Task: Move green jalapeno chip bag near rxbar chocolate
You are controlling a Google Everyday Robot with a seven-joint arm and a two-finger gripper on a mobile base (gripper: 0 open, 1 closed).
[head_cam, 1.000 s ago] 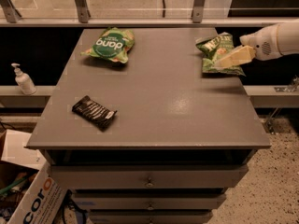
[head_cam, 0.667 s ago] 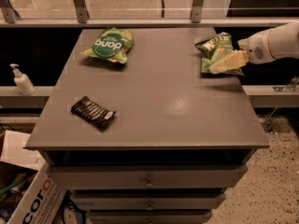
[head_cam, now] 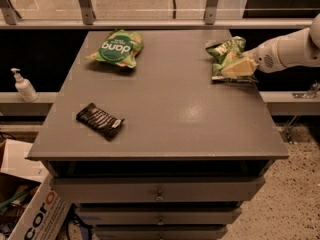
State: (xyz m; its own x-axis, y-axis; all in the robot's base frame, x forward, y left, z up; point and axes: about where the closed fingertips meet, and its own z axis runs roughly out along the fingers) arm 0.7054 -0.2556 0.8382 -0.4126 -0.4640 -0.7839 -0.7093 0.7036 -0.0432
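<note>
The green jalapeno chip bag (head_cam: 225, 51) lies crinkled at the far right of the grey table (head_cam: 170, 109), near its right edge. My gripper (head_cam: 236, 69) reaches in from the right on a white arm and sits right over the bag's near right part. The rxbar chocolate (head_cam: 99, 120), a dark wrapper with white lettering, lies at the front left of the table, far from the bag and the gripper.
A darker green "dang" bag (head_cam: 116, 48) lies at the back left of the table. A soap dispenser (head_cam: 23, 85) stands on a ledge to the left. A cardboard box (head_cam: 30, 209) sits on the floor at the lower left. Drawers run below the tabletop.
The gripper has shifted slightly left and down onto the chip bag's near edge. The chip bag has shifted slightly left; the dang bag and the bar have not visibly moved.
</note>
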